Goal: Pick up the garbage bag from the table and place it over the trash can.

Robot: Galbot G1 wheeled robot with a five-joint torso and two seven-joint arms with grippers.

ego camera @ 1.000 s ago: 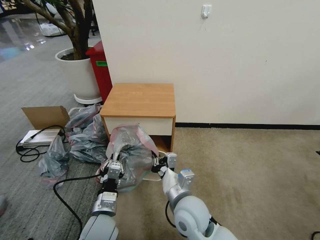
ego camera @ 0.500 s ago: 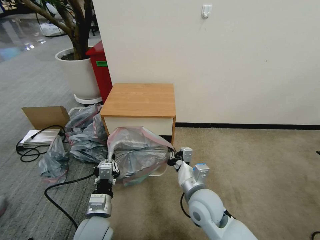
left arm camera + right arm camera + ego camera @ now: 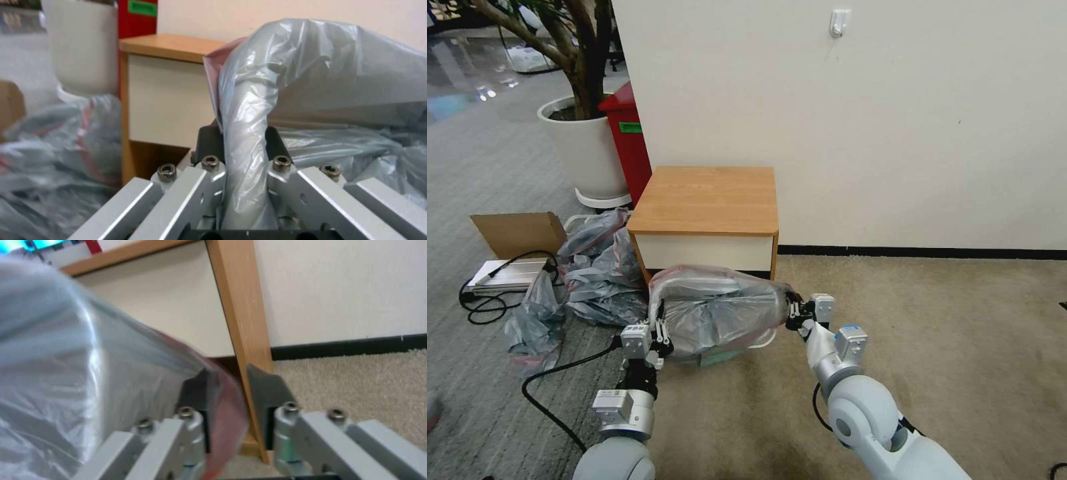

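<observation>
From the head camera we see the garbage bag [image 3: 720,313] stretched wide between our two grippers, low over the carpet in front of the table [image 3: 707,200]. It covers the trash can [image 3: 764,343], of which a bit of cream rim shows at the bag's lower right edge. Our left gripper [image 3: 659,331] clasps the bag's left end and our right gripper [image 3: 793,313] is opening at its right end, where the pinkish-red band gathers. Left of the table lie more crumpled grey bags [image 3: 594,267], a cardboard box [image 3: 517,232], a red bin [image 3: 627,137] and a white plant pot [image 3: 584,150].

In the left wrist view, our left gripper [image 3: 244,146] is clenched on a twisted rope of the garbage bag [image 3: 311,66], which runs up between the dark fingers [image 3: 208,141] and balloons out above them. The table [image 3: 164,86] stands just behind, with its white drawer front facing us.

In the right wrist view, our right gripper [image 3: 227,396] is letting go of the bag's red rim band [image 3: 229,416] between its dark pads [image 3: 267,393], and the grey garbage bag [image 3: 80,366] spreads away from it. The table's wooden side panel [image 3: 242,306] rises right behind the pads.
</observation>
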